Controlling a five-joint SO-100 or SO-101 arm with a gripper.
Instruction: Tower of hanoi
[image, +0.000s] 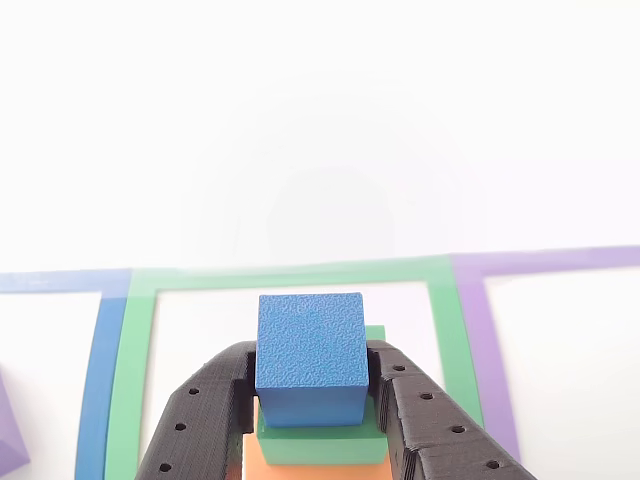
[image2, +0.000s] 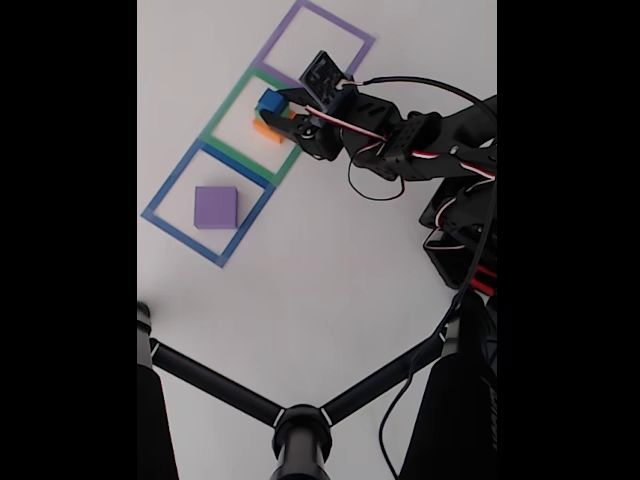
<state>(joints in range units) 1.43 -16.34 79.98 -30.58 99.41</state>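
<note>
Blue cube (image: 310, 358) is sitting on the green block (image: 322, 440) over orange (image: 315, 470); I'm seeing my gripper (image: 312, 385) fingers clamping it at 3 and 9 o'clock.

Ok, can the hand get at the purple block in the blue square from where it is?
Probably yes, but not right away. The purple block sits alone in the blue outline with nothing on it, but the hand is closed around the blue cube in the green outline.
</note>
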